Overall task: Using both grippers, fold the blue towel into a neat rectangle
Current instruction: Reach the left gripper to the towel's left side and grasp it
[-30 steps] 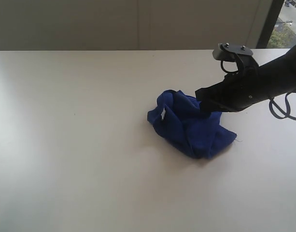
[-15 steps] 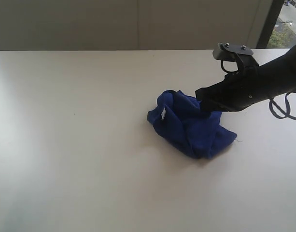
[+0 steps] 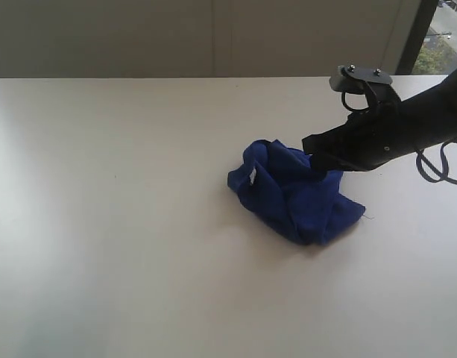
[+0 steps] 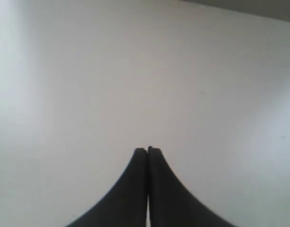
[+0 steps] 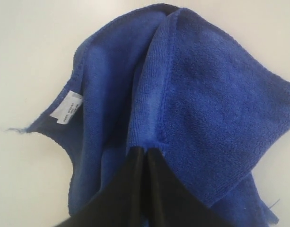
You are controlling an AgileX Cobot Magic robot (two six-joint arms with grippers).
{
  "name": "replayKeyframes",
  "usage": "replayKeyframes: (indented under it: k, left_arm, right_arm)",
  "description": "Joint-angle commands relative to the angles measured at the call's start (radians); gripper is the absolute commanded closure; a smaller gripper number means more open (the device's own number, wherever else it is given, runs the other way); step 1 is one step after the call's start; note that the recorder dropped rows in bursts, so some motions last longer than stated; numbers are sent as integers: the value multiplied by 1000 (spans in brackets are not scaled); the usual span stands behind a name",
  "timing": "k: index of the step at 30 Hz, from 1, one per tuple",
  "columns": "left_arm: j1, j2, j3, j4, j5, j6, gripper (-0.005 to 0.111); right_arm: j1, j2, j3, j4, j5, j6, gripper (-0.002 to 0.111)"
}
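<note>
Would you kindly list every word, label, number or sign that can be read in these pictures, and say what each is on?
White label on the blue towel: a few lines of small print, too blurred to read.
No other text, brand, number or sign shows in any view.

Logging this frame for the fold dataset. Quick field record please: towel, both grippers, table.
towel: blue towel, crumpled in a heap, not folded
label: white label, showing on the heap's left side in the exterior view
right gripper: right gripper, jaws shut, pinching a fold of the towel
left gripper: left gripper, jaws shut, holding nothing, over bare tabletop, out of the exterior view
table: pale table, towel lies right of centre in the exterior view
</note>
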State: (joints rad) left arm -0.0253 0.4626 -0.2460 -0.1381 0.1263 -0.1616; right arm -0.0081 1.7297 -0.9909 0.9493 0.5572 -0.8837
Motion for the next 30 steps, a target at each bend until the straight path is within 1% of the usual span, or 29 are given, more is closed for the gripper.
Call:
replayKeyframes:
  k: [1,2,5,6,7,8,9,10,13,16,21,25,30]
  left_arm:
    - [-48,228,-137,-21,84,38,107]
    - [-68,273,-160,-25,96,63,107]
    - [-154,442,-240,-74,119,145,107]
    - [-218,542,-285,-95,119,162,107]
    - [-249,597,-308,-102,115,162,107]
    - [-307,701,-354,-120,107,162,107]
    - [-340,751,-381,-136,98,162,107]
    - [-396,836,-432,-162,71,162,107]
    - [-477,955,-522,-192,28,162,107]
    - [-537,1070,-632,-219,17,162,107]
    - [-607,1211,-777,-228,5,162,107]
    - [-648,1275,-856,-244,-5,162,107]
    - [-693,1316,-914,-244,-47,162,107]
  right_arm:
    - [-3,-10,4,-1,-11,-3,108]
    - [-3,-10,4,-1,-12,-3,108]
    - [-3,-10,4,-1,-17,-3,108]
    - [-3,-10,4,-1,-21,-3,108]
    - [-3,-10,4,-1,-24,-3,108]
    - [-3,-10,4,-1,-26,-3,108]
    - [-3,-10,4,-1,-26,-3,108]
    - [-3,-10,4,-1,-26,-3,108]
    - [-3,-10,4,-1,-31,-3,108]
    - [-3,-10,4,-1,-38,-3,108]
    - [-3,-10,4,-1,-41,-3,108]
    - [-3,-10,4,-1,-42,-3,108]
    - [-3,-4,4,-1,-44,-3,108]
